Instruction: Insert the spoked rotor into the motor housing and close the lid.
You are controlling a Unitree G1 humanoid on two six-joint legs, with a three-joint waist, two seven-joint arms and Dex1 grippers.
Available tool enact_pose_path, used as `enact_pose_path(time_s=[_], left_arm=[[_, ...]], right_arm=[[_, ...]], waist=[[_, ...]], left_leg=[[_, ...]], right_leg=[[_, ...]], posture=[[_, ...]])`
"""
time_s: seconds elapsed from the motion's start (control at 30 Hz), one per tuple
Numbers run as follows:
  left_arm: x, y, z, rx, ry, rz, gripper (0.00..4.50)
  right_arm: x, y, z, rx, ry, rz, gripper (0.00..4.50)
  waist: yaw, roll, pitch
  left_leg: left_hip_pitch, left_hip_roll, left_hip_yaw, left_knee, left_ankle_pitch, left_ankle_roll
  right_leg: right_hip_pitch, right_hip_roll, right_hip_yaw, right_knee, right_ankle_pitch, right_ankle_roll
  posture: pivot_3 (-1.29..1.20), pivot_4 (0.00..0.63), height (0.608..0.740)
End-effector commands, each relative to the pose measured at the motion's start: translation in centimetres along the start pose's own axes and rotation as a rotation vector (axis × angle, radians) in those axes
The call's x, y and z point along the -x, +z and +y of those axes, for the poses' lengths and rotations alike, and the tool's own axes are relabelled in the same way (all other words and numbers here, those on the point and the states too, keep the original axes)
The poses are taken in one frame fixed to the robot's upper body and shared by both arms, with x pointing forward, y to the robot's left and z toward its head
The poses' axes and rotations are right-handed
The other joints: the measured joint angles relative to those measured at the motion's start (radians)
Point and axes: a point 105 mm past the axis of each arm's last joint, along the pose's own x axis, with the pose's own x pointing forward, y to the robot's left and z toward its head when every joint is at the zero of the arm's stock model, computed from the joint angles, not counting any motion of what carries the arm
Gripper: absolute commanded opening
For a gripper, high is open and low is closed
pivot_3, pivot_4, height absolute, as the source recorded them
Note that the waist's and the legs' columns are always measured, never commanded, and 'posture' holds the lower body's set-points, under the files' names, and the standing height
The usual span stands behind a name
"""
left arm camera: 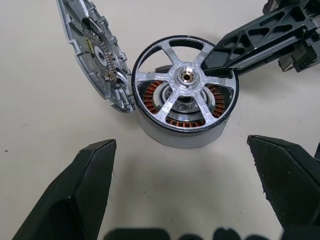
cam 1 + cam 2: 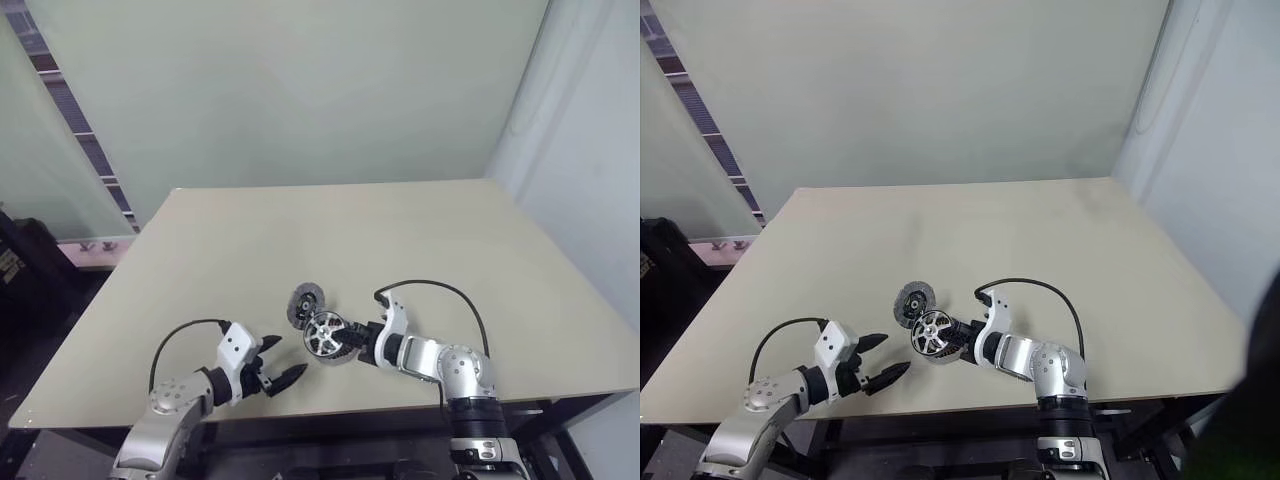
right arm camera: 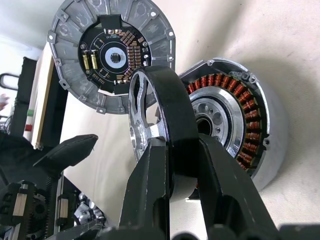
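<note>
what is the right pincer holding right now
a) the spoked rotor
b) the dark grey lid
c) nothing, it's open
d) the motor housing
a) the right pincer is clamped on the rim of the spoked rotor, holding it on edge in front of the motor housing, while the lid stands tilted beside the housing, untouched.

Spoked rotor [image 2: 324, 334] against motor housing [image 3: 240, 125] near table [image 2: 330, 240] front edge, lid [image 2: 306, 302] just behind
</note>
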Motion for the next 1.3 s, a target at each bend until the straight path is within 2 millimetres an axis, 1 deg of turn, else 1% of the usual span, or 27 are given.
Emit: enact_pose_path(time_s=[0.03,0.3,0.5,0.6,0.8,1.0,1.03,1.13,1.3], left_arm=[[-0.1,1.6,0.1,-0.045,-0.007,-0.044,4.50],[-0.2,1.6,0.1,-0.049,-0.012,-0.042,4.50],[-0.2,1.6,0.1,-0.049,-0.014,-0.041,4.50],[-0.2,1.6,0.1,-0.050,-0.015,-0.040,4.50],[-0.3,1.6,0.1,-0.050,-0.015,-0.040,4.50],[-0.3,1.6,0.2,-0.051,-0.014,-0.040,4.50],[-0.3,1.5,0.2,-0.051,-0.014,-0.040,4.50],[-0.3,1.5,0.2,-0.052,-0.014,-0.038,4.50],[-0.3,1.4,0.1,-0.051,-0.015,-0.040,4.50]], right_arm=[[0.4,1.4,0.3,0.003,0.003,-0.074,0.40],[0.5,1.9,0.5,-0.012,0.019,-0.105,0.40],[0.5,2.1,0.7,-0.064,0.038,-0.123,0.40],[0.5,2.1,0.8,-0.100,0.051,-0.123,0.40],[0.4,1.7,1.1,-0.114,0.064,-0.101,0.40],[0.3,1.3,1.6,-0.092,0.083,-0.072,0.40],[0.3,1.3,1.7,-0.090,0.084,-0.070,1.12],[0.3,1.3,1.6,-0.090,0.077,-0.081,2.05],[0.2,1.5,1.3,-0.077,0.057,-0.087,3.84]], waist=[[0.000,0.000,0.000],[0.000,0.000,0.000],[0.000,0.000,0.000],[0.000,0.000,0.000],[0.000,0.000,0.000],[-0.001,0.000,0.000],[-0.001,0.000,0.000],[-0.001,0.000,0.000],[-0.001,0.000,0.000]], left_leg=[[0.000,0.000,0.000,0.000,0.000,0.000],[0.000,0.000,0.000,0.000,0.000,0.000],[0.000,0.000,0.000,0.001,0.000,0.000],[0.000,0.000,0.000,0.000,0.000,0.000],[-0.001,0.000,0.000,0.000,0.000,0.000],[-0.001,0.000,0.000,-0.001,0.000,0.000],[-0.001,0.000,0.000,-0.001,0.000,0.000],[-0.001,0.000,0.000,-0.002,0.000,0.000],[-0.001,0.000,0.000,-0.003,0.000,0.000]], right_leg=[[0.000,0.000,0.000,0.000,0.000,0.000],[0.000,0.000,0.000,0.000,0.000,0.000],[0.000,0.000,0.000,0.000,0.000,0.000],[0.000,0.000,0.000,0.000,0.000,0.000],[0.000,0.000,0.000,0.000,0.000,0.000],[0.000,0.000,0.000,0.000,0.000,0.000],[0.000,0.000,0.000,0.000,0.000,0.000],[0.000,0.000,0.000,0.000,0.000,0.000],[-0.001,0.000,0.000,0.000,0.000,0.000]], posture=[[0.00,0.000,0.740],[0.00,0.000,0.740],[0.00,0.000,0.740],[0.00,0.000,0.740],[0.00,0.000,0.740],[0.00,0.000,0.740],[0.00,0.000,0.740],[0.00,0.000,0.740],[0.00,0.000,0.740]])
